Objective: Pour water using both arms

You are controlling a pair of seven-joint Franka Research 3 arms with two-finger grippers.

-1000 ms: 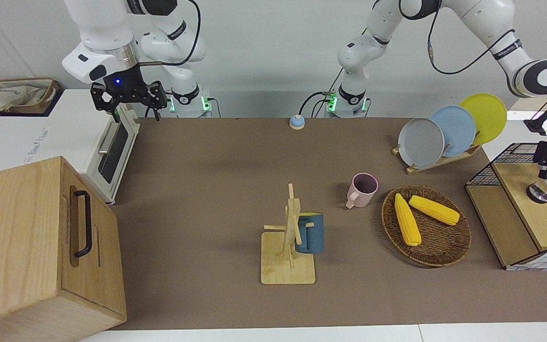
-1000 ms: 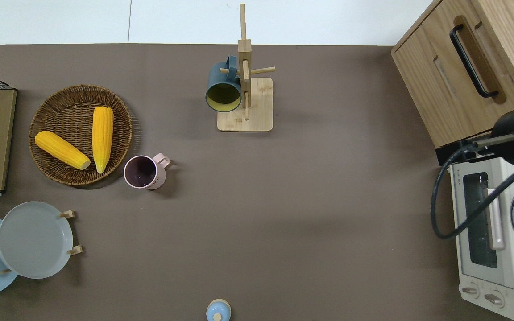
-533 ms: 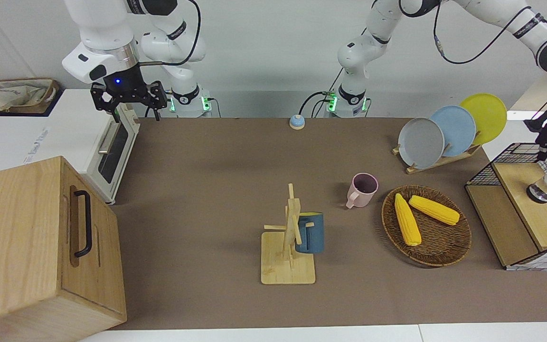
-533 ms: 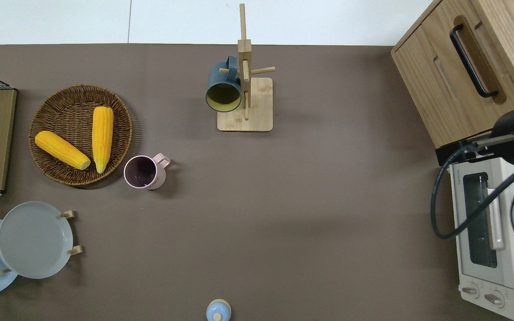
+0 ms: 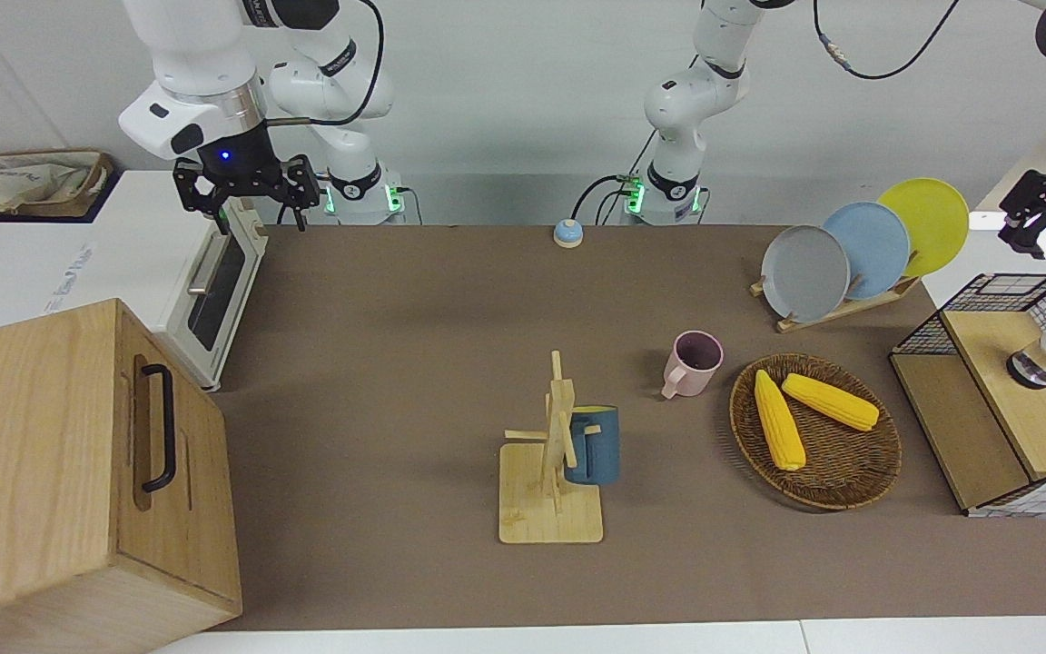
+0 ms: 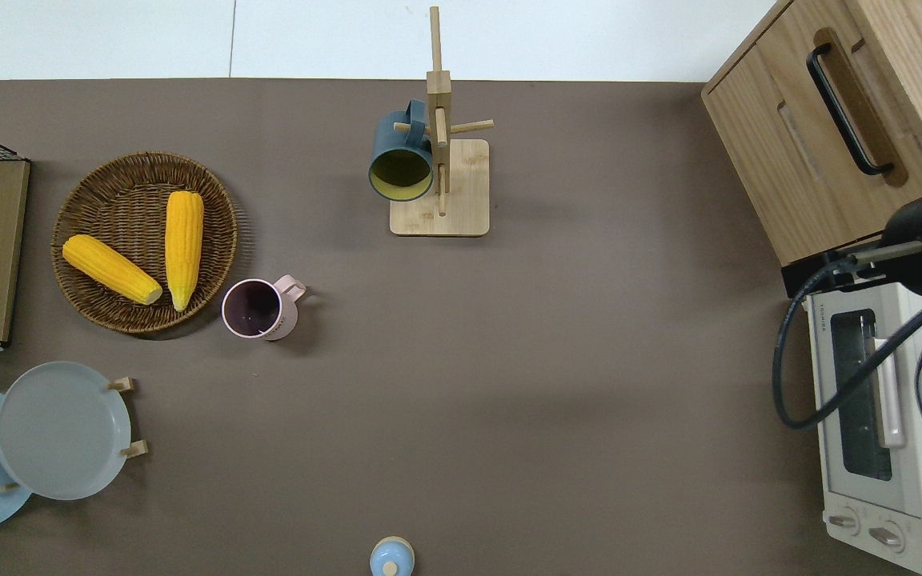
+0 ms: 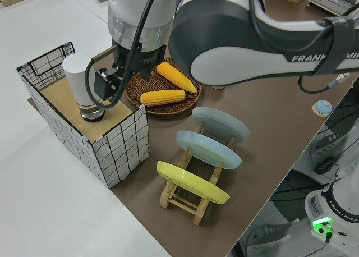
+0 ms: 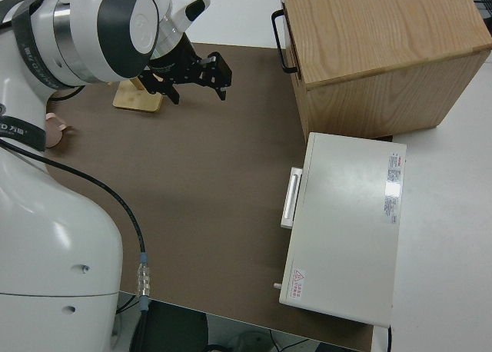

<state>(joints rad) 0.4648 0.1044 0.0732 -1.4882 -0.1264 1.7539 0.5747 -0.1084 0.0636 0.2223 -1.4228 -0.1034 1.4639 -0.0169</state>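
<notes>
My arms must pour from the white bottle (image 7: 78, 82), which stands upright on the wooden shelf (image 7: 61, 100) of the wire crate (image 7: 120, 147) at the left arm's end of the worktop (image 5: 414, 300). It looks smooth, stiff and perhaps heavy with water, so I would take it around the middle. My left tool (image 7: 105, 87) hangs close by it and holds nothing; it is wide open. My right tool (image 8: 196, 81), wide and empty, is parked
</notes>
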